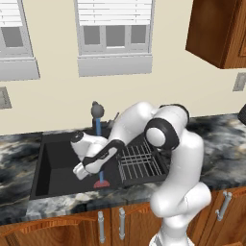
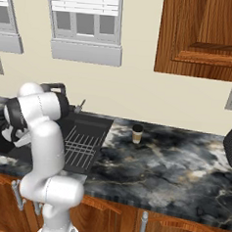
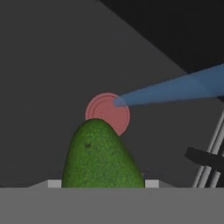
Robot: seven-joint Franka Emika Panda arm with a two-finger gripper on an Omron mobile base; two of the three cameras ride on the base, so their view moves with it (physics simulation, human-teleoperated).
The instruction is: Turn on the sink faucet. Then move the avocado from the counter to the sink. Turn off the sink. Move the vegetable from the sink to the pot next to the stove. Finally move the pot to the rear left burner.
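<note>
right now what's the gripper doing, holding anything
Gripper: low in the sink basin, closed on the avocado, which fills the space between its fingertips in the hand view while water runs.

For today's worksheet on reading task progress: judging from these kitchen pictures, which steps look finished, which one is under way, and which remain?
Done: the faucet is on, its blue water stream falling onto the red drain. In hand: the avocado sits at the gripper, low inside the sink; whether the fingers have let go cannot be told. Left: shutting the water off, moving the avocado to the pot, then the pot to the rear left burner.
</note>
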